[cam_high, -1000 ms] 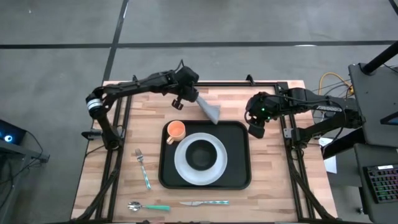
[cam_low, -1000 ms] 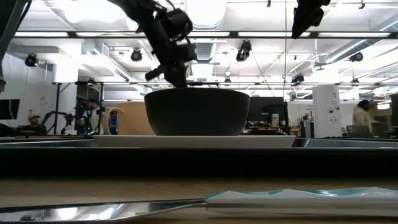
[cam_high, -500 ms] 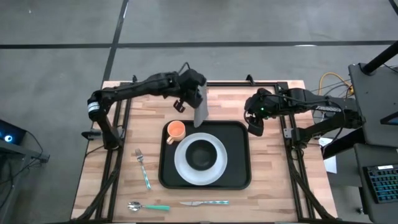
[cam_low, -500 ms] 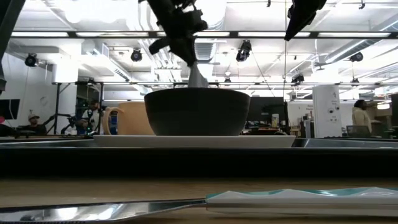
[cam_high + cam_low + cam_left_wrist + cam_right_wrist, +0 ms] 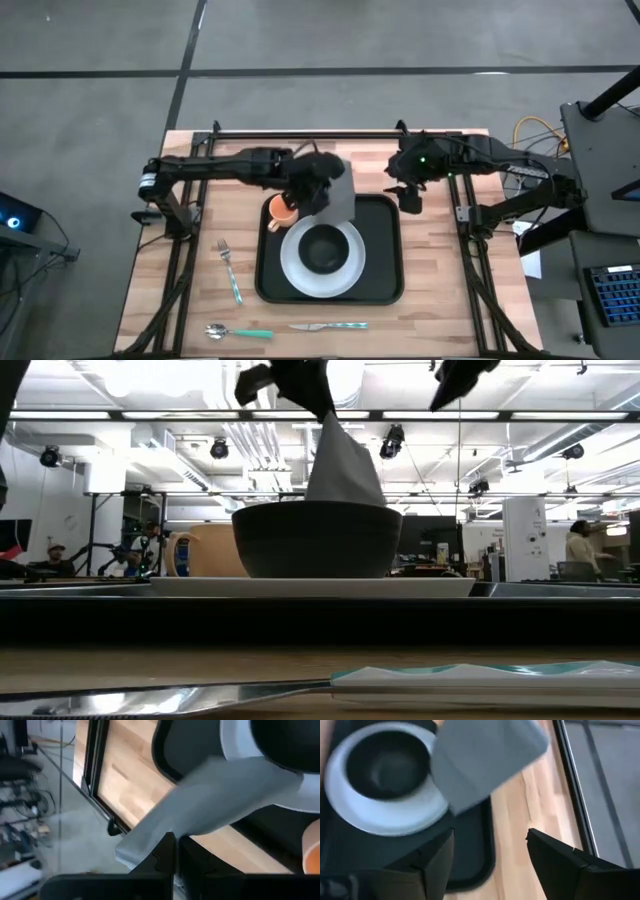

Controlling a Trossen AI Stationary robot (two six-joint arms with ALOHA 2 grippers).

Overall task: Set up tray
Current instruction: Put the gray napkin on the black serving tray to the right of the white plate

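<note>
The step in hand looks like bringing the napkin [image 5: 335,195] to its place: the left gripper [image 5: 312,187] has its jaws pinched tight on one edge of the grey cloth and holds it in the air above the far side of the tray [image 5: 385,285], so that it hangs down just behind the dark bowl [image 5: 317,540] in the low view. The tray itself lies flat in the middle of the wooden surface [image 5: 440,310], carrying a white plate [image 5: 295,275] with the bowl on it and an orange cup [image 5: 283,210] at its far left corner. The right gripper [image 5: 408,190] hovers near the tray's far right corner with its jaws spread wide and nothing between them, facing the cloth. Next, I judge, the napkin must either be lowered onto a free part of the tray or the surface beside it, or be taken by the waiting right jaws; either way the hanging cloth needs to clear the bowl and cup. A fork [image 5: 230,268] lies left of the tray, a spoon [image 5: 237,332] and a knife [image 5: 330,326] in front of it. Beyond the surface is a workshop hall with ceiling lights, racks and people standing far off.
</note>
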